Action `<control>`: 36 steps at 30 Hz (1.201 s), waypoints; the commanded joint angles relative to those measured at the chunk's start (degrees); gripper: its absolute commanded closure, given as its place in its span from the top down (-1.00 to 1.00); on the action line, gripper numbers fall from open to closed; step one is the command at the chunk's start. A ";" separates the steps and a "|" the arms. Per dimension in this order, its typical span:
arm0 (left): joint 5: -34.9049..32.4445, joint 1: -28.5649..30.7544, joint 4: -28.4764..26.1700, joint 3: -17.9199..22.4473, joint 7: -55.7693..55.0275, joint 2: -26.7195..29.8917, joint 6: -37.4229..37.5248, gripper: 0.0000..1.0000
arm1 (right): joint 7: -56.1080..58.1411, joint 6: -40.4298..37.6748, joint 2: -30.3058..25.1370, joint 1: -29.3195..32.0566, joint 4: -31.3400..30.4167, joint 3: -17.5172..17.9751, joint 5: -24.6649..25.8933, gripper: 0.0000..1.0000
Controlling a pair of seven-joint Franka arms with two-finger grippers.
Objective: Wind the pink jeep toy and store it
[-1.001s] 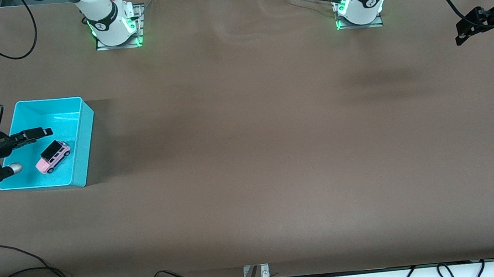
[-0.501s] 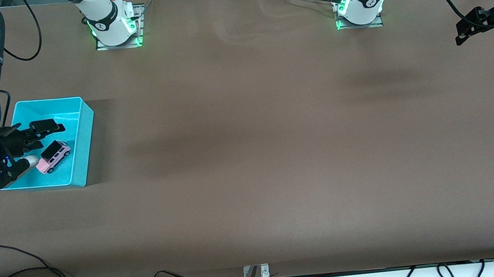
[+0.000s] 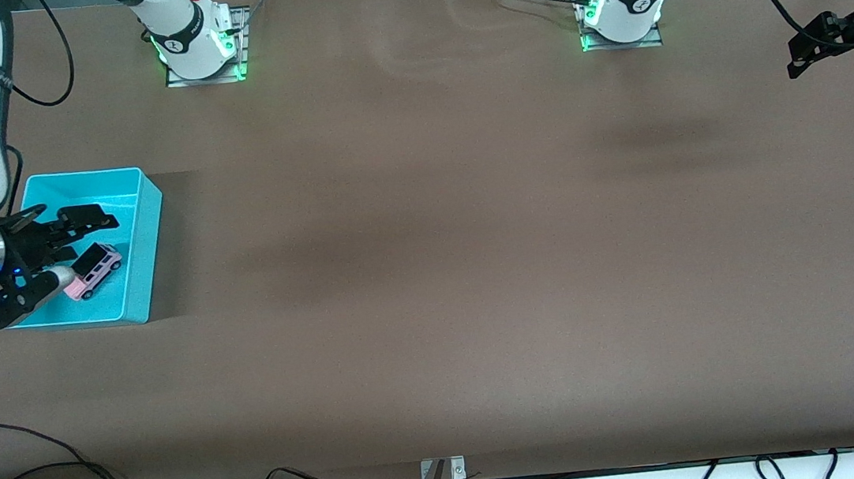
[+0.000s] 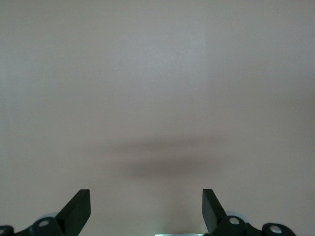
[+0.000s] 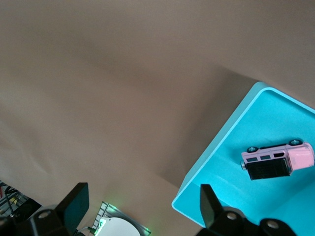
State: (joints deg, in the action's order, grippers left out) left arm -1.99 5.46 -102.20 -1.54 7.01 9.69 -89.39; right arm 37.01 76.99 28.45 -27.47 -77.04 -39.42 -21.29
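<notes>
Front view gives us the jeep [image 3: 91, 271] lying inside the turquoise bin [image 3: 148, 229], at the right arm's end of the table [image 3: 430, 271]. It sits on the bin's floor, angled to the walls, touching neither claw. Our right gripper [image 3: 67, 249] hangs over the bin, above the jeep, fingers spread wide and holding nothing. In the right wrist view we see the jeep [image 5: 278, 160] on its wheels, black roof toward the camera, well apart from the two dark fingertips [image 5: 209, 204] of the right gripper [image 5: 142, 201], which frame bare tabletop and the bin's rounded corner [image 5: 261, 93]. Our left gripper [image 3: 827, 43] waits in the air at the left arm's end of the table. The left wrist view shows its fingers [image 4: 78, 209] wide apart over plain brown surface, gripping nothing.
</notes>
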 commanded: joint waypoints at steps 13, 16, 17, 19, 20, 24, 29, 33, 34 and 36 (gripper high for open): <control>-0.65 -0.01 1.65 -0.22 -0.16 -0.55 1.33 1.00 | -36.73 7.38 -15.70 20.95 -8.91 41.86 22.51 1.00; -0.65 -0.01 1.65 -0.22 -0.16 -0.55 1.33 1.00 | -40.60 9.06 -17.46 23.33 -10.76 45.38 23.74 1.00; -0.65 -0.01 1.65 -0.22 -0.16 -0.55 1.33 1.00 | -41.74 9.06 -17.90 24.03 -10.94 46.35 23.92 1.00; -0.65 -0.01 1.57 -0.22 -0.16 -0.55 1.33 1.00 | -43.85 8.71 -18.60 25.53 -11.37 48.20 24.19 1.00; -0.65 -0.01 1.65 -0.22 -0.16 -0.55 1.33 1.00 | -44.38 8.80 -19.04 25.97 -11.90 48.81 24.36 1.00; -0.65 -0.01 1.57 -0.22 -0.16 -0.55 1.33 1.00 | -45.70 9.93 -21.94 28.34 -15.06 49.87 24.37 1.00; -0.65 -0.01 1.65 -0.22 -0.16 -0.55 1.33 1.00 | -45.80 11.96 -23.70 31.33 -17.09 51.36 23.75 1.00; -0.65 -0.01 1.65 -0.22 -0.16 -0.55 1.33 1.00 | -46.32 12.13 -26.77 32.39 -19.10 52.60 23.75 1.00; -0.65 -0.01 1.65 -0.22 -0.16 -0.55 1.33 1.00 | -46.50 12.31 -27.39 32.56 -19.55 52.60 23.66 1.00; -0.65 0.07 1.57 -0.22 -0.16 -0.55 1.33 1.00 | -46.50 11.88 -27.75 32.56 -19.55 52.60 23.66 1.00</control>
State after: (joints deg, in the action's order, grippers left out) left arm -1.99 5.46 -102.20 -1.54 7.01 9.69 -89.39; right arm -7.99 87.54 5.48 3.64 -92.17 11.32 2.15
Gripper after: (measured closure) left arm 0.000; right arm 0.000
